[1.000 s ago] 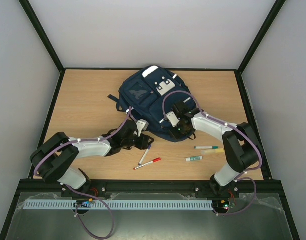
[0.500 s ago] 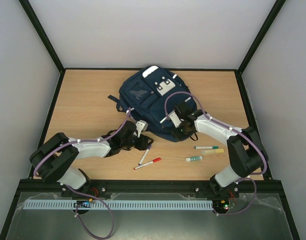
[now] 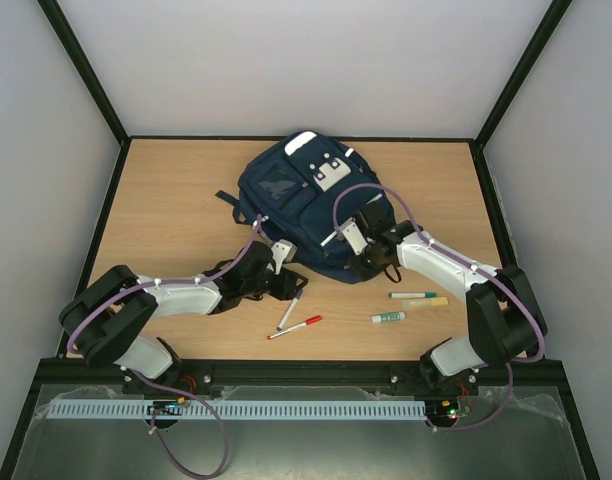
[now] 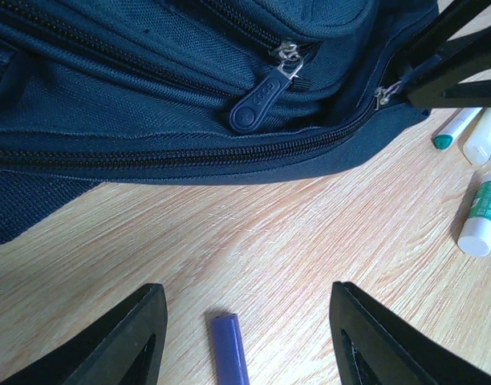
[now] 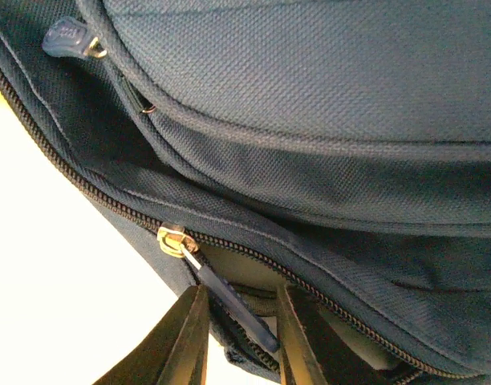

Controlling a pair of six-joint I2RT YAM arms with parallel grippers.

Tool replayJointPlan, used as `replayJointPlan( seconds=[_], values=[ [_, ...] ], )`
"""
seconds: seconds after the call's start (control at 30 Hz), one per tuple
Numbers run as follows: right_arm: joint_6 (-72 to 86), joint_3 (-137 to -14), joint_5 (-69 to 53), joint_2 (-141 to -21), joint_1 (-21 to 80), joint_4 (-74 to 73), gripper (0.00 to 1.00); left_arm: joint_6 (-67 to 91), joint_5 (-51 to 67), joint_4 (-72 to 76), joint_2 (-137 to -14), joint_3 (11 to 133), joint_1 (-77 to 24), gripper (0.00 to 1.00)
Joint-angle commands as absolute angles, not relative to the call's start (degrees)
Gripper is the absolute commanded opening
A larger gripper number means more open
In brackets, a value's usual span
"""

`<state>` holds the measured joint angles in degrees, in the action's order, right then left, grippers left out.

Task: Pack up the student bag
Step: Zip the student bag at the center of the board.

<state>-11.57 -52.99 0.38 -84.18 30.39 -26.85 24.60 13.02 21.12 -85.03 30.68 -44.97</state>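
The left gripper hangs low over the wooden surface, just in front of the near edge of the student bag. Its jaws stand wide and hold nothing. The tip of a purple marker lies on the surface between them. A red pen lies just nearer than the marker.

The bag lies flat at the middle of the surface, toward the back, with its front pockets facing up. At its near right edge is the right gripper, its jaws narrow. The dark zipper pull of the partly opened main zip lies between them; whether they pinch it I cannot tell. Right of the bag lie a green-capped marker, a pale yellow stick and a glue stick.
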Motion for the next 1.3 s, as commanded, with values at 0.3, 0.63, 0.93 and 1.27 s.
replayJointPlan(
  seconds=[0.3,0.63,0.93,1.27],
  values=[
    [-13.72,-52.94,-4.04,-84.73,30.24,-31.32,0.09,24.66,13.47,22.97,-84.23,29.78,-44.66,0.57],
    [-16.35,-58.49,-3.44,-80.18,30.23,-38.33,0.07,27.57,9.53,21.22,-83.88,32.77,-44.73,0.64],
    [-17.23,-59.28,-8.09,-78.32,30.25,-39.7,0.03,14.22,10.01,28.46,-82.71,35.95,-46.78,0.65],
    [-16.14,-61.14,-13.42,-79.48,30.27,-41.52,0.01,0.99,20.34,29.37,-91.91,41.62,-44.33,0.61]
  ],
)
